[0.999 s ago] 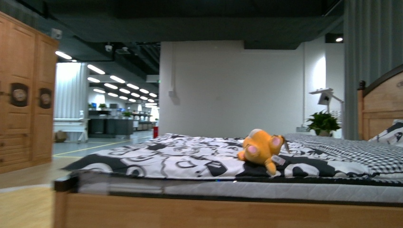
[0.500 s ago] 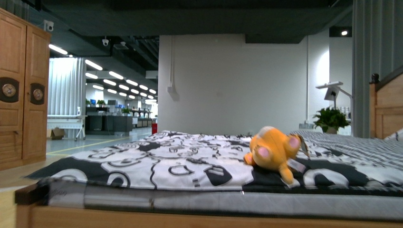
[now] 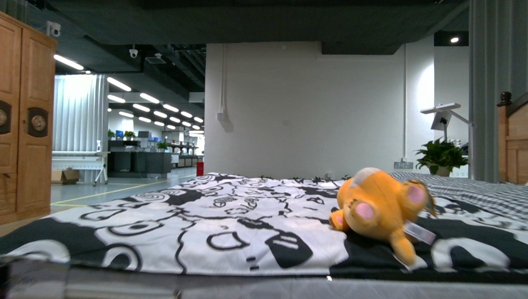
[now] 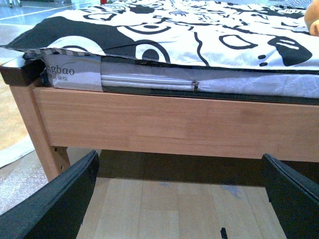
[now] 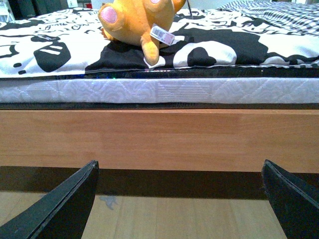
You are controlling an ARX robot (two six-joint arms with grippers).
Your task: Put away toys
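On the bedspread [image 3: 187, 230], plush toy [image 3: 380, 208] above right tool [image 5: 179, 167], left tool [image 4: 179, 164], both spread open.

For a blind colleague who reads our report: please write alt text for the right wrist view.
An orange-yellow plush toy with a pink paw pad and white tag lies on a black-and-white bedcover near the mattress edge. Below are the white mattress side and a wooden bed rail; the open right gripper hangs over the wood floor.
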